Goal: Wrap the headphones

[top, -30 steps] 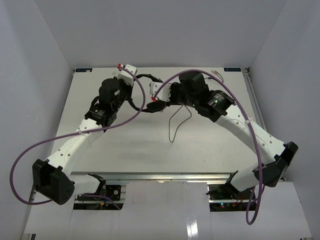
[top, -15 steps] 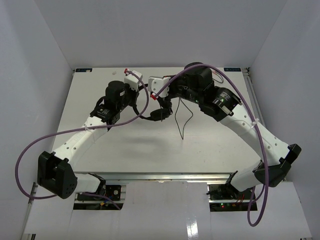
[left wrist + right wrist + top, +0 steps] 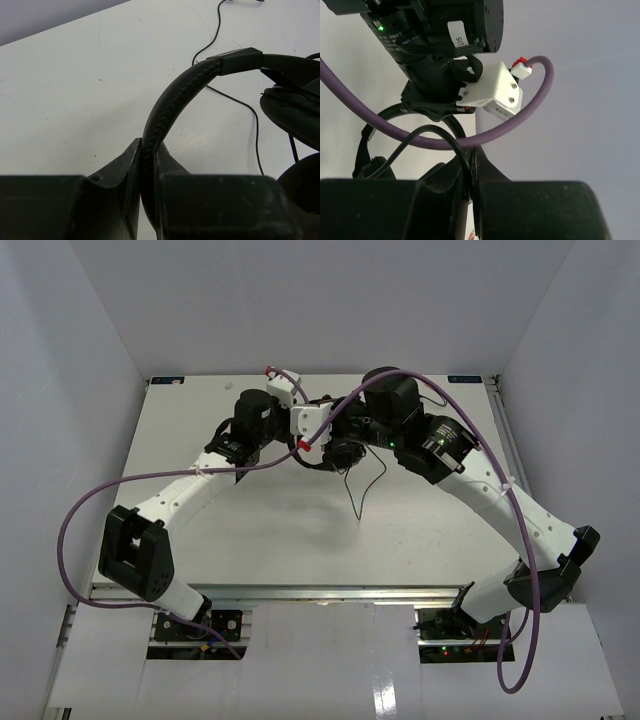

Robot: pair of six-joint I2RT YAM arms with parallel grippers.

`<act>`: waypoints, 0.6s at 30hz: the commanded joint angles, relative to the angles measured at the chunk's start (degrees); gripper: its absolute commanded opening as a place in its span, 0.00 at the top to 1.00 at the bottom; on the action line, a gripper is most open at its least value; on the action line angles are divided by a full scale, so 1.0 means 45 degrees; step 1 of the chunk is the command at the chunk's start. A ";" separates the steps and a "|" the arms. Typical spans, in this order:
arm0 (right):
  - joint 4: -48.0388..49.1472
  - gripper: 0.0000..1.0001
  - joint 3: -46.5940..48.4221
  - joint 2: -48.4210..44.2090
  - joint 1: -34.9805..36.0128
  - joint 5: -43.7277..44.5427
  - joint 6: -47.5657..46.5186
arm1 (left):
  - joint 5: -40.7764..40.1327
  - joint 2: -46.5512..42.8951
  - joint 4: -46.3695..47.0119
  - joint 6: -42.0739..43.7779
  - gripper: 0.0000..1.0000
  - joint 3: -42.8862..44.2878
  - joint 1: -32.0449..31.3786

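Observation:
The black headphones [image 3: 345, 453] hang above the middle back of the table between both arms. My left gripper [image 3: 283, 440] is shut on the padded headband [image 3: 170, 105]; in the left wrist view the gripper [image 3: 148, 147] pinches the band, and an earcup [image 3: 295, 107] shows at the right. My right gripper [image 3: 325, 435] is shut on the thin black cable [image 3: 445, 137]; in the right wrist view the gripper [image 3: 470, 157] pinches it just below the left arm's wrist. A loop of cable [image 3: 358, 502] dangles toward the table. The boom mic is hidden.
The left arm's purple cable [image 3: 470, 140] crosses right in front of my right jaws. The left wrist camera [image 3: 492, 92] is close above them. The two wrists crowd together. White walls close the table [image 3: 200, 540] on three sides.
My left arm has swung right and down, carrying the headphones close to the right gripper. The right gripper has stayed on the cable, whose hanging loop has shifted.

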 commanded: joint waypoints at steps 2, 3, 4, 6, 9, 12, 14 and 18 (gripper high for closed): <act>-0.0271 0.92 -0.0306 -0.0438 0.0105 -0.0464 -0.0343 | -0.0148 -0.0085 0.0974 -0.1234 1.00 0.1056 -0.0107; -0.0313 0.92 -0.0390 -0.0532 0.0115 -0.0454 -0.0343 | -0.0227 -0.0053 0.0934 -0.1399 1.00 0.1155 -0.0107; -0.0318 0.92 -0.0401 -0.0540 0.0116 -0.0453 -0.0343 | -0.0264 -0.0052 0.0948 -0.1554 1.00 0.1199 -0.0105; -0.0451 0.92 -0.0668 -0.0732 0.0117 -0.0433 -0.0345 | -0.0300 -0.0032 0.0870 -0.2049 1.00 0.1437 -0.0027; -0.0470 0.92 -0.0952 -0.0844 0.0116 -0.0338 -0.0458 | -0.0282 0.0025 0.0833 -0.2625 1.00 0.1772 0.0048; -0.0329 0.92 -0.0963 -0.0838 0.0124 -0.0079 -0.0536 | -0.0072 0.0120 0.0681 -0.2929 1.00 0.2121 0.0049; -0.0099 0.92 -0.0840 -0.0807 0.0116 0.0423 -0.0558 | 0.0205 0.0162 0.0462 -0.2907 1.00 0.2167 0.0030; 0.0382 0.92 -0.0127 -0.0634 0.0096 0.1596 -0.0768 | 0.0440 0.0049 0.0385 -0.2562 1.00 0.1660 0.0010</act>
